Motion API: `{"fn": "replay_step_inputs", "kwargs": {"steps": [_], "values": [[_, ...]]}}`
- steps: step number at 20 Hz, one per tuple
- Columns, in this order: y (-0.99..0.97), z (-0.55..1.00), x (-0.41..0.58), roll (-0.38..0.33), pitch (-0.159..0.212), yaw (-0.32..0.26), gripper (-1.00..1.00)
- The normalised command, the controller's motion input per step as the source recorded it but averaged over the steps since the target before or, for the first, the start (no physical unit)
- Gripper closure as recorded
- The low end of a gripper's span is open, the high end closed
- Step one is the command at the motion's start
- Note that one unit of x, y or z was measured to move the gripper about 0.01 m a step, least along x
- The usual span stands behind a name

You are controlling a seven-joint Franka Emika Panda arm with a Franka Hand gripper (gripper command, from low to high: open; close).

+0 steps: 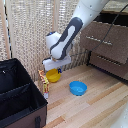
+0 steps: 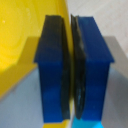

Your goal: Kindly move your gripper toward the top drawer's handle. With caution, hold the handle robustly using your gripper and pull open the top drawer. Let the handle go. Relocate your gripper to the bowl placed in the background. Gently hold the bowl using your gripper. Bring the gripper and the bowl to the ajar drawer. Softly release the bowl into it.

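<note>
- We see a pale woven reed screen (image 1: 30, 25) standing as the back wall.
- We see a light wooden plank floor (image 1: 95, 107) running beneath everything.
- A dark-framed brown wood-grain dresser (image 1: 107, 45) stands at the exterior view's right.
- A black fabric storage box (image 1: 17, 95) sits at the exterior view's left.
- The light is soft and even.

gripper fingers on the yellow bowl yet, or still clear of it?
Touching. The wrist view shows the gripper with its blue fingers nearly shut on the yellow bowl, its thin rim pinched between the pads.
</note>
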Motion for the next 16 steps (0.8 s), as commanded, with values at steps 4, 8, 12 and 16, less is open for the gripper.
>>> {"fn": "replay_step_inputs", "kwargs": {"steps": [4, 8, 12, 16], "values": [[0.18, 1.0, 0.292, -0.039, 0.0, -0.125, 1.0], [0.17, 1.0, 0.254, -0.021, 0.002, -0.11, 1.0], [0.02, 1.0, 0.434, -0.045, 0.026, -0.154, 1.0], [-0.03, 1.0, 0.442, -0.029, 0.037, -0.13, 1.0]]}}
